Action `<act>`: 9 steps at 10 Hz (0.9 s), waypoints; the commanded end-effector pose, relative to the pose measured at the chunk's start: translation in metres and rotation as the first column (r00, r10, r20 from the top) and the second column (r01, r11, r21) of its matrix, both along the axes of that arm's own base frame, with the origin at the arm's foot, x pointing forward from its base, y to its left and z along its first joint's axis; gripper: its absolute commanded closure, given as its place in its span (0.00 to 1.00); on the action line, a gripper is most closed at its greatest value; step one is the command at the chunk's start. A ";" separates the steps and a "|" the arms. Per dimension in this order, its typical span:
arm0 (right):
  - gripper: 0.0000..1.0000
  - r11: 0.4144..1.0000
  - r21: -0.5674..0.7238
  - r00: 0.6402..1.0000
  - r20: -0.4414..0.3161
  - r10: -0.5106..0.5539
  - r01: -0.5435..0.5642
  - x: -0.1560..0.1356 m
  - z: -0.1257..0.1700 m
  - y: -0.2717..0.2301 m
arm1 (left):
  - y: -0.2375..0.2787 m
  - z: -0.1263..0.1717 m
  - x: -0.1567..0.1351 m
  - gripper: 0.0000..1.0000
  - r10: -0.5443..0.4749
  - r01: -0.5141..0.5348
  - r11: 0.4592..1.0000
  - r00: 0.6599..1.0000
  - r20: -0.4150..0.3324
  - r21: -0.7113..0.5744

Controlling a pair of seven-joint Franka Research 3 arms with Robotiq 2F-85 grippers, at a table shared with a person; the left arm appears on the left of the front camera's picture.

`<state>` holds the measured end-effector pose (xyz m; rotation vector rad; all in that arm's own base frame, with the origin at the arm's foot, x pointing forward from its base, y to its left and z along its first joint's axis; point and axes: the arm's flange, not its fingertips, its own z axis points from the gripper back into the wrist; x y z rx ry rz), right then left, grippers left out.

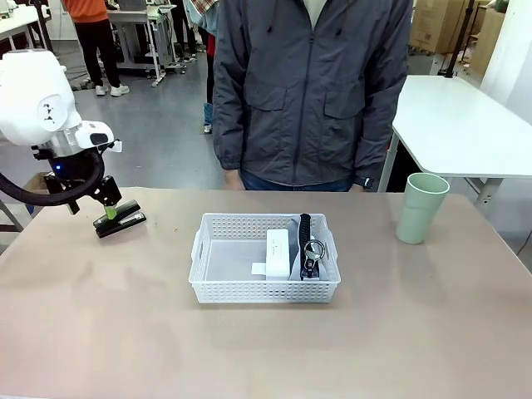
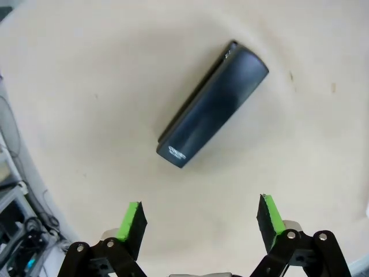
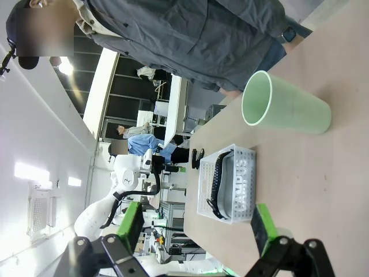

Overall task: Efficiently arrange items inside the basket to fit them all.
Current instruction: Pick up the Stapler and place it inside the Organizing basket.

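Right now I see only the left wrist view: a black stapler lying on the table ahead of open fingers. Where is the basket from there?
Observer: In the front view the basket sits mid-table, to the robot's right of the stapler and well apart from it.
Operator: Is anything in it?
Observer: A white box and a grey pouch standing on edge sit side by side in its right half; the left half is bare.
Operator: And the cup?
Observer: The green cup stands upright on the table, outside the basket, off to its right.
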<state>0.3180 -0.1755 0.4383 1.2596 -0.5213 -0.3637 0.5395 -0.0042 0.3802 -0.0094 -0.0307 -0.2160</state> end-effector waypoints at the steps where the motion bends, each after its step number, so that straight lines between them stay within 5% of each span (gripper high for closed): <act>1: 0.00 1.000 0.003 1.000 0.009 0.003 -0.003 -0.001 0.001 0.000 | 0.001 0.005 0.003 0.00 0.009 -0.009 1.000 0.998 0.054 -0.003; 5: 0.00 1.000 0.003 1.000 0.009 0.003 -0.003 -0.001 0.001 0.000 | -0.006 0.041 0.002 0.00 0.027 -0.014 0.997 0.981 0.191 -0.069; 9: 0.00 1.000 0.003 1.000 0.009 0.003 -0.003 -0.001 0.001 0.000 | -0.006 0.045 0.008 0.00 0.030 -0.021 0.999 0.984 0.178 -0.049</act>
